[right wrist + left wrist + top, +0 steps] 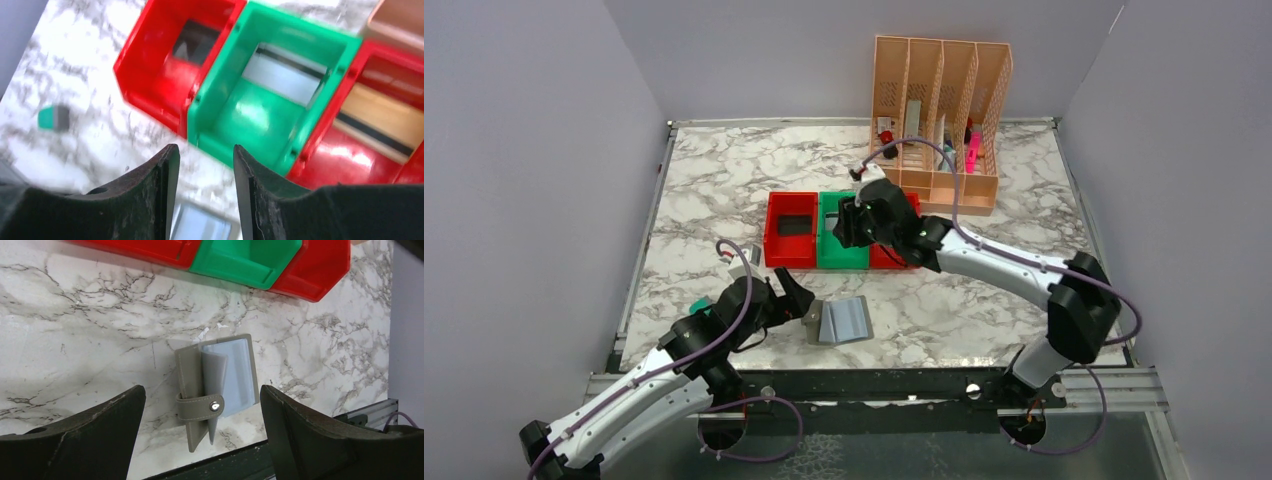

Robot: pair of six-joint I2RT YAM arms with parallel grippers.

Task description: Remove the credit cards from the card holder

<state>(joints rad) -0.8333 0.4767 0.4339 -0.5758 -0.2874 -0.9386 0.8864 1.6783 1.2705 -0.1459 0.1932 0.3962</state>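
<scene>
The grey card holder (846,321) lies unfolded near the table's front edge, its blue-grey pockets (235,375) facing up and its snap strap (200,407) across the lower part. My left gripper (809,305) hovers open just left of it, one finger on either side of the holder (217,385) in the wrist view. My right gripper (849,222) hangs open and empty over the bins. A black card (192,42) lies in the left red bin, a silver-grey card (280,77) in the green bin, and a gold-tan card (382,117) in the right red bin.
The three bins stand side by side mid-table: red (774,245), green (839,255), red (894,262). A tall peach slotted organiser (939,120) stands at the back right. A small teal block (699,305) lies beside the left arm. Walls close the table's sides.
</scene>
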